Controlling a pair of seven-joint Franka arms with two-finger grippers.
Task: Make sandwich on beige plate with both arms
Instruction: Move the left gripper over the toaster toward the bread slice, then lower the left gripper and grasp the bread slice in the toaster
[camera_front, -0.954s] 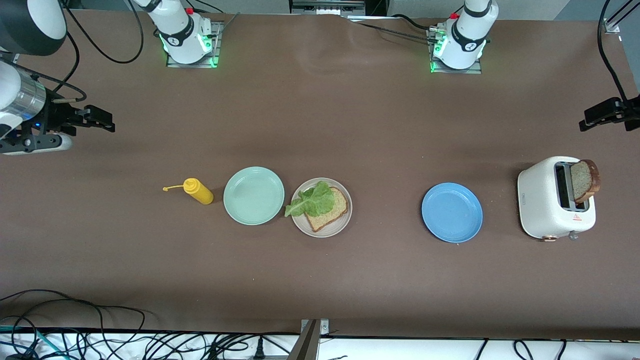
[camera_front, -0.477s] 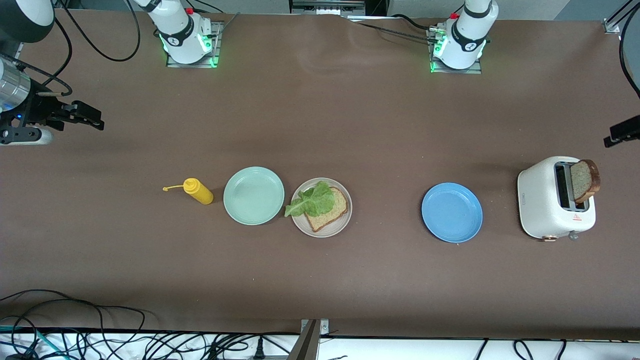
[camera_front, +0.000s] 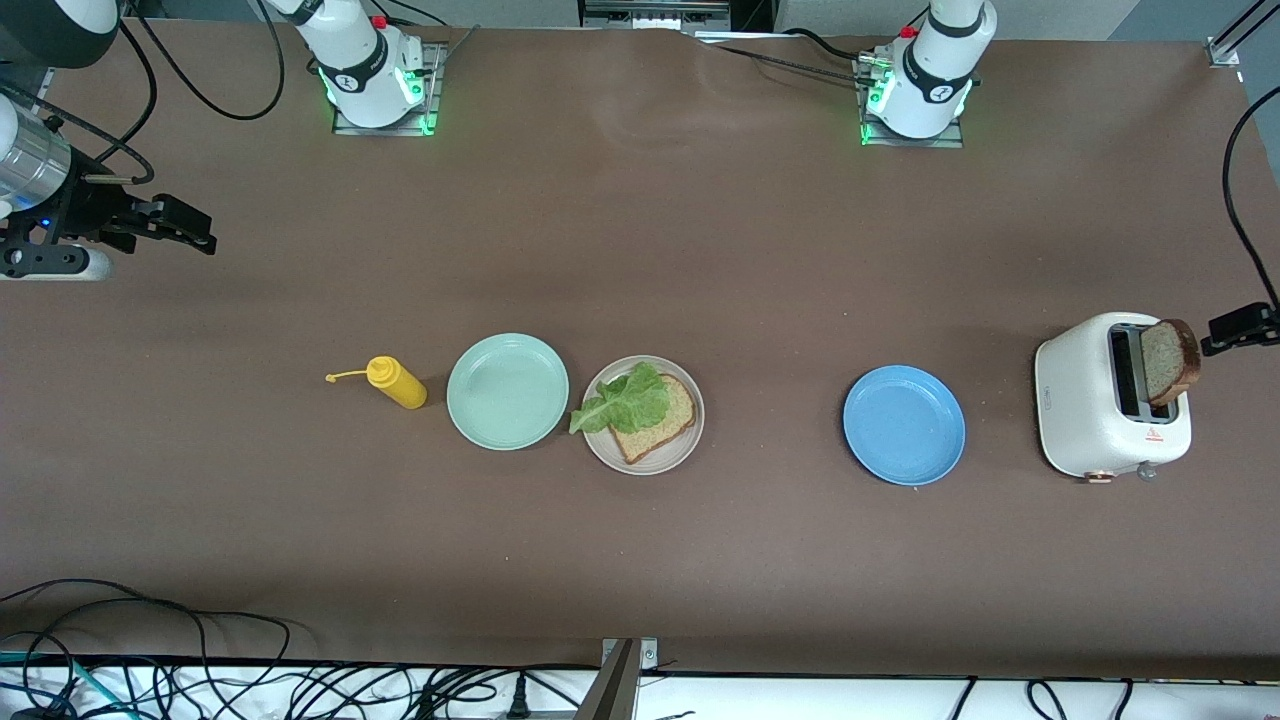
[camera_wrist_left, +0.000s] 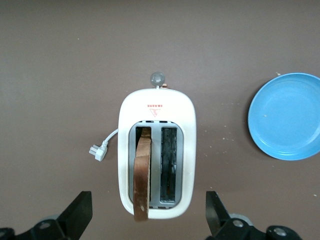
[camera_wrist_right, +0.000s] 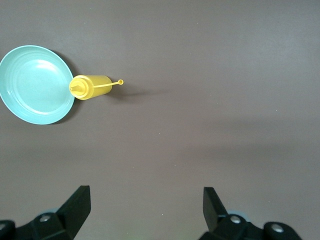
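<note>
Our left gripper (camera_wrist_left: 147, 220) hangs spread over the toaster (camera_front: 1110, 400); pinching the leaning slice (camera_wrist_left: 142, 175) off-centre could drop it. Our right gripper (camera_wrist_right: 145, 212) waits, spread, over bare table. We count three plates, two slices, one lettuce (camera_front: 625, 402) on the beige plate (camera_front: 690, 440) mid-table.

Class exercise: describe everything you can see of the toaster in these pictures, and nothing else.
The toaster is a white, rounded two-slot model, plastic by its look, standing on the brown table at the left arm's end, beside the blue plate. One slot is empty; from the other a brown-crusted bread slice sticks up, tilted outward. It has a small red warning label, a round knob low on one end, and a short white cord with a plug lying loose on the table.
</note>
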